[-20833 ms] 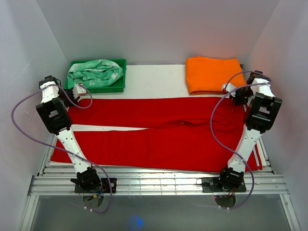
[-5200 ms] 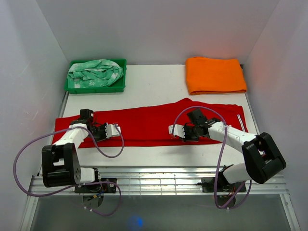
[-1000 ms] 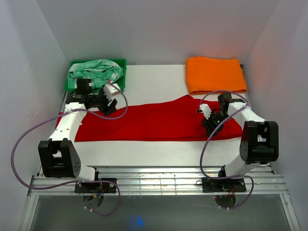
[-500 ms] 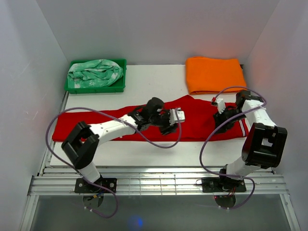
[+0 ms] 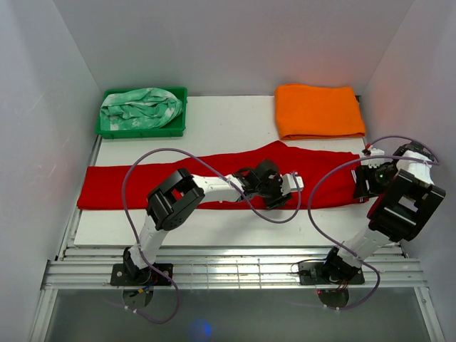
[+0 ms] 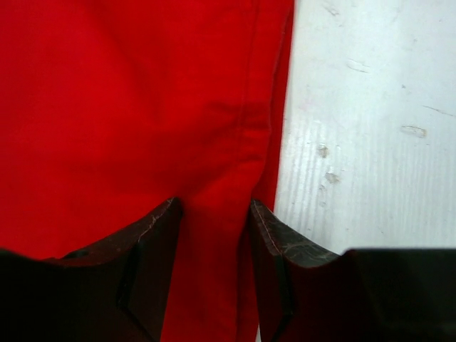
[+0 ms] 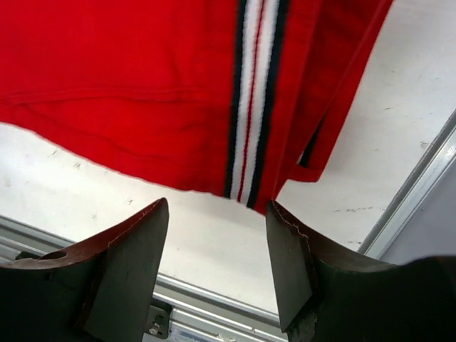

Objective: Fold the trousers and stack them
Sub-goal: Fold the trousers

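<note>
Red trousers (image 5: 178, 187) are lying in one long strip across the white counter (image 5: 235, 125). Left tool (image 6: 214, 205) straddles a cloth edge around the middle, and honestly I can't tell if it's pinching. Right tool (image 7: 215, 208) hangs wide open over the striped end.

Trousers (image 5: 142, 187) right end hidden behind right arm (image 5: 406, 206); wrist views crop trousers at edges.

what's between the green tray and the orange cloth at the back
Nothing but bare white tabletop lies between the green tray and the orange cloth, as the top view shows. The trousers lie nearer the arms, outside that gap.
</note>
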Robot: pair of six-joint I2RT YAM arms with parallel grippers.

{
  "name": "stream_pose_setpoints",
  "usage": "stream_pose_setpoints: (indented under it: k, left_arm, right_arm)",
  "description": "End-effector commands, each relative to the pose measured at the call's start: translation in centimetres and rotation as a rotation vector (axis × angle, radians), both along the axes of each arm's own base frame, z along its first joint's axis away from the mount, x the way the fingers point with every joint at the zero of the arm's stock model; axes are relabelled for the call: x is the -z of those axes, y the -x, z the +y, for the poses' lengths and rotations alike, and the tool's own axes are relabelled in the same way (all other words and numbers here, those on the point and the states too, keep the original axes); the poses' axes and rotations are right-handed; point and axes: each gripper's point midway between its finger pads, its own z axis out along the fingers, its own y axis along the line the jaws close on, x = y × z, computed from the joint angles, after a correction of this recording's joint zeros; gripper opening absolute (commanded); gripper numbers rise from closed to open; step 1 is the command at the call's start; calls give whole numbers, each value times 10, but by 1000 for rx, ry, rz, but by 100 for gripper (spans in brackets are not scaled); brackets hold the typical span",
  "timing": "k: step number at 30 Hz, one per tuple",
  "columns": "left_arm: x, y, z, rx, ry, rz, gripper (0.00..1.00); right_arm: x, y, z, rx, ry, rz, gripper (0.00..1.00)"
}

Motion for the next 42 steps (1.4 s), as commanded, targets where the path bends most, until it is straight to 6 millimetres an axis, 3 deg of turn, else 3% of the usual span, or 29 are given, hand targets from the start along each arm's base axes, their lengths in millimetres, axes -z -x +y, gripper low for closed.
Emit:
stream_pose_setpoints:
  k: [1,6,11,13,14,16,17,18,21,22,24,26,30,33,36,38,40,42]
  left_arm:
    - [1,-3,-3,-26,-2,9,54]
    - [18,2,7,-36,-40,34,53]
    - [18,5,12,-43,-45,42,53]
    - [19,8,15,-44,-62,58,53]
    - [17,8,15,-46,-60,61,53]
    - [1,6,12,-62,-40,62,53]
    - [-7,4,12,-73,-29,55,54]
    - [-27,2,11,-85,0,39,55]
    - [-52,1,19,-117,27,25,64]
    - [-71,0,22,-121,57,14,65]
    - [-70,4,30,-125,47,17,65]
    - [-60,5,35,-132,19,26,64]
    - [-15,-5,51,-195,-73,69,58]
    - [22,-6,65,-214,-155,99,47]
    - [46,-2,81,-233,-211,138,28]
    - [57,4,91,-249,-239,191,17]
    - [63,4,100,-263,-262,217,15]
    - [61,-1,104,-272,-262,218,10]
  right_arm:
    - [8,-14,-20,95,32,2,63]
    - [24,-20,-22,133,-11,37,66]
    - [30,-23,-27,150,-11,62,72]
    - [30,-24,-26,146,-13,57,61]
    - [30,-23,-25,144,-20,59,48]
    - [29,-25,-24,130,-32,58,31]
    - [30,-25,-24,125,-40,64,17]
    - [29,-27,-24,118,-42,59,10]
    - [19,-33,-24,111,-46,23,8]
    - [14,-36,-23,106,-54,10,8]
    - [11,-38,-23,103,-62,6,8]
    - [6,-40,-24,99,-58,-3,8]
    - [2,-42,-24,90,-55,-14,8]
    - [0,-42,-27,78,-42,-18,8]
    - [-11,-46,-36,65,7,-43,8]
    - [-19,-47,-45,59,53,-58,8]
    - [-23,-45,-53,43,100,-62,8]
    - [-14,-35,-57,25,126,-29,8]
